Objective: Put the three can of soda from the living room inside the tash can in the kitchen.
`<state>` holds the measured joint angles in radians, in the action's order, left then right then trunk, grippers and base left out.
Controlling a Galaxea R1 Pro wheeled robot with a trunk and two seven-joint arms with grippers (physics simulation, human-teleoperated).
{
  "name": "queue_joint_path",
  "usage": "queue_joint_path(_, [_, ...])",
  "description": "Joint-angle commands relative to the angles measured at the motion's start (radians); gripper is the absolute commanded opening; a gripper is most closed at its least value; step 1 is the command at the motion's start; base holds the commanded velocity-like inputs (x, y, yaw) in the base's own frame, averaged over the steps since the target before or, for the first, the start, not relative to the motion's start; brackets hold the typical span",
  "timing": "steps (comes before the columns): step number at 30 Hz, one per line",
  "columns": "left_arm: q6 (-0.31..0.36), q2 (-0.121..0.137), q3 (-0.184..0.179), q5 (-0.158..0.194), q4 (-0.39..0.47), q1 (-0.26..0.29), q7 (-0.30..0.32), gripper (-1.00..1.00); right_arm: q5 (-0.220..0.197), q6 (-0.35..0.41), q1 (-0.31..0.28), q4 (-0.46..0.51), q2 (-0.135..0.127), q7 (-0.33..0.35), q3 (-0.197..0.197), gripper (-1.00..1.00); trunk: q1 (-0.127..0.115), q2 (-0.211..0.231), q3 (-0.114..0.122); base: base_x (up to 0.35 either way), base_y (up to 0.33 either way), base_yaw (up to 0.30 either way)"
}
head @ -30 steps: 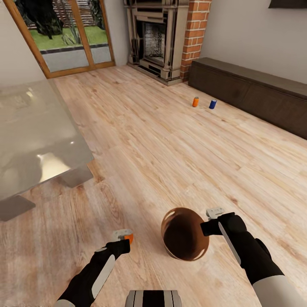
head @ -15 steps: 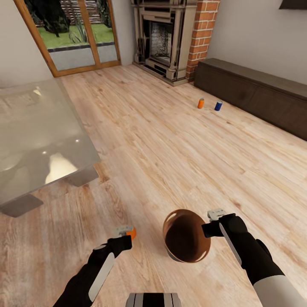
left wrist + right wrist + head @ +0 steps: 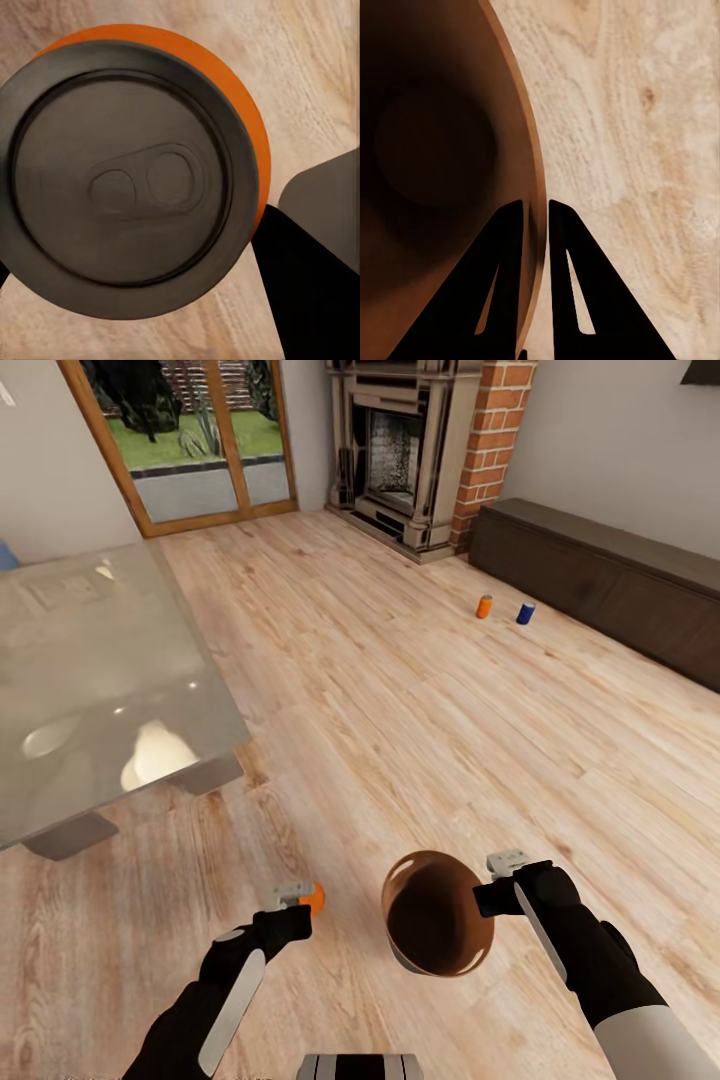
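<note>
The view has swung left. Left gripper still clamps an orange can; right gripper pinches the tan-lined trash can rim; two cans stand at 1 o'clock.

Floor: pale wood planks, visible grain, low sheen.
Table: glass top, glossy, reflective.
Cabinet: dark wood, matt.
Fireplace: grey-beige moulded surround.
Can: dull grey metal top, smooth orange wall.
Bin: smooth brown interior, faint gloss.
Arms: matt black covering.
</note>
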<state>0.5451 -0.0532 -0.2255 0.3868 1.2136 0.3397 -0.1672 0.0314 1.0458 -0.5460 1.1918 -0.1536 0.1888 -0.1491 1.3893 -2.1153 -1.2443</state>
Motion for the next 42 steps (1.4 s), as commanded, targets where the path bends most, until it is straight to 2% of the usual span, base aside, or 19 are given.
queue_joint_path(1, [0.002, 0.000, 0.000, 0.000, 0.003, 0.000, 0.000, -1.00, -0.022, 0.001, 0.000, 0.000, 0.000, 0.006, 0.000, -1.00, -0.004, 0.007, 0.003, 0.000, 0.000, 0.098])
queue_joint_path(16, [0.060, 0.001, -0.001, 0.000, 0.043, -0.002, 0.001, -1.00, -0.022, 0.001, 0.000, -0.004, 0.000, 0.004, 0.005, -1.00, -0.061, 0.112, 0.048, 0.000, 0.000, 0.023])
queue_joint_path(21, [0.076, 0.000, -0.003, 0.000, 0.066, -0.007, 0.001, -1.00, -0.021, 0.001, -0.001, -0.053, -0.003, 0.003, 0.008, -1.00, -0.081, 0.147, 0.063, 0.000, 0.000, 0.000])
queue_joint_path(39, [0.117, -0.001, -0.007, 0.000, 0.142, -0.031, 0.002, -1.00, -0.021, -0.032, -0.004, -0.119, -0.004, 0.003, 0.009, -1.00, -0.150, 0.273, 0.120, 0.000, 0.000, 0.000])
queue_joint_path(42, [0.135, -0.002, -0.007, 0.000, 0.172, -0.048, 0.002, -1.00, -0.021, -0.034, -0.004, -0.123, -0.004, 0.002, 0.009, -1.00, -0.161, 0.294, 0.129, 0.000, 0.000, 0.000])
